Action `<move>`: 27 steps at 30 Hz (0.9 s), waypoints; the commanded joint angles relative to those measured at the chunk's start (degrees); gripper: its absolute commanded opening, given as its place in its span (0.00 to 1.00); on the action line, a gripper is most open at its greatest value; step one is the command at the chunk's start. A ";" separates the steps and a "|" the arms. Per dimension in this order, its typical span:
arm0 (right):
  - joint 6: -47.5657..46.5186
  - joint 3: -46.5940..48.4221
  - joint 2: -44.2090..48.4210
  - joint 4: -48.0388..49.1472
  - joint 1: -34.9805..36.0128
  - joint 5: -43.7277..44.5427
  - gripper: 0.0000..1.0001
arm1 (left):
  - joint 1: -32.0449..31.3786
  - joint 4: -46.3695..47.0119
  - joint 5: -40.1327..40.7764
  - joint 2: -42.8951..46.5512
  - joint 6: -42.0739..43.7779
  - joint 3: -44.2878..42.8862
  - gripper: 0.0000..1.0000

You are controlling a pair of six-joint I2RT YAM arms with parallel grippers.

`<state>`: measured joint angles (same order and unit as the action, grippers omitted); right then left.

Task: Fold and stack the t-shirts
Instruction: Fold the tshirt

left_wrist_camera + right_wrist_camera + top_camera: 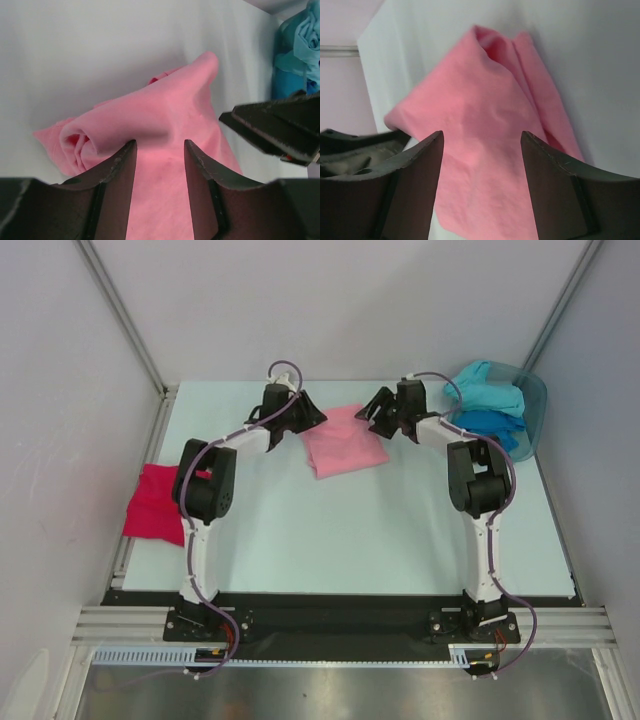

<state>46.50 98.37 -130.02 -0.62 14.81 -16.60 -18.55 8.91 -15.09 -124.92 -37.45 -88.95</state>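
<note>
Jaws of left arm (205, 485) and right arm (475, 475) gape empty, flanking the pink t-shirt (343, 443), likely to pinch its edges.

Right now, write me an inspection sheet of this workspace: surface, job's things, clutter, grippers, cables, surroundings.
Surface: pale table, black strip along the near edge.
Job's things: pink t-shirt folded, far middle; crimson t-shirt at the left edge, partly behind the left arm; turquoise t-shirt and blue t-shirt in the teal tub.
Clutter: teal tub, far right corner.
Grippers: left gripper and right gripper open, flanking the pink t-shirt, holding nothing.
Cables: purple cables looped along both arms; no snag seen.
Surroundings: white walls, metal frame.
</note>
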 commanded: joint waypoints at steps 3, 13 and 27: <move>0.61 -8.43 9.06 5.98 -0.74 -1.15 0.68 | 2.02 -1.61 -1.17 -4.45 0.10 -8.08 0.47; 0.35 -17.33 18.65 9.85 -1.10 -1.59 0.68 | 5.62 -8.47 -0.11 -7.62 1.94 -15.03 0.47; -1.24 -21.90 16.91 10.29 -6.81 -2.73 0.74 | 3.96 0.57 -1.08 11.45 -1.22 14.49 0.46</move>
<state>46.46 75.44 -111.13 8.34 9.28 -18.26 -13.91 3.97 -15.46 -119.44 -37.56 -78.74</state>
